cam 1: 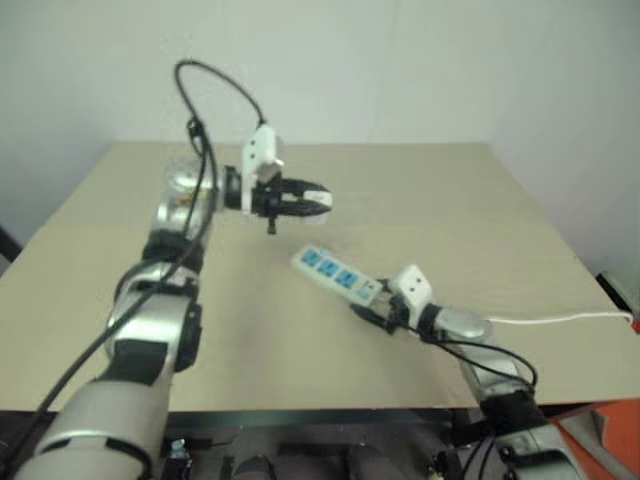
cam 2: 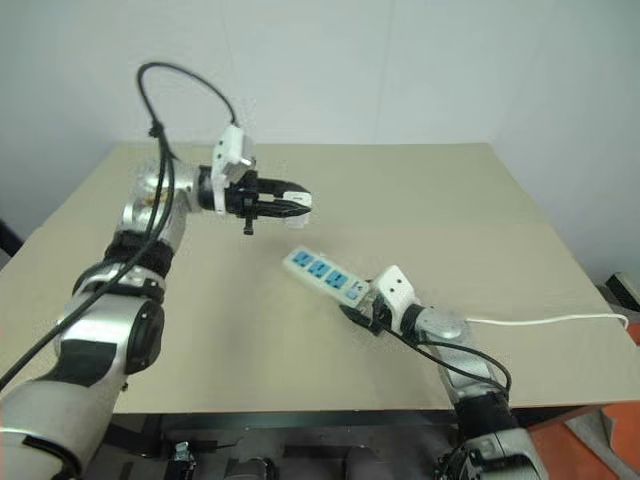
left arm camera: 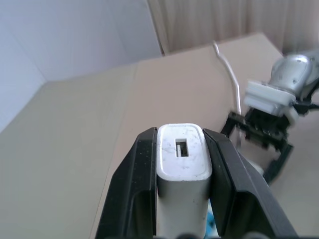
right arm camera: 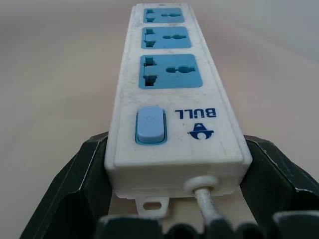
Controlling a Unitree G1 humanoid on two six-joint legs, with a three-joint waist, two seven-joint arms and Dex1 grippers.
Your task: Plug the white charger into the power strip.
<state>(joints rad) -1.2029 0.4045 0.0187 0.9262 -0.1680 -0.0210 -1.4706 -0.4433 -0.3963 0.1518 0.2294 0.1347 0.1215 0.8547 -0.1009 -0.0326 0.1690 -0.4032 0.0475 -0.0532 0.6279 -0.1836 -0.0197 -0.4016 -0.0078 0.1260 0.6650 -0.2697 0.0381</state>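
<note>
Left gripper (cam 1: 312, 200) clamped on the white charger (left arm camera: 183, 159), raised above the table (cam 1: 450, 200) at eleven o'clock from the power strip (cam 1: 338, 272). Right gripper (right arm camera: 174, 199) spread wide around the strip's cord end, flat on the table.

The power strip (right arm camera: 175, 99) carries the blue word "BULL" beside its light-blue switch (right arm camera: 150, 124). A small blue logo mark sits just under that word.

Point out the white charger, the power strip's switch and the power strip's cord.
white charger (left arm camera: 182, 159): left wrist view, its end face with the slot.
switch (right arm camera: 149, 124): right wrist view, middle of the blue button.
cord (cam 1: 560, 320): left eye view, the stretch lying on the table.
</note>
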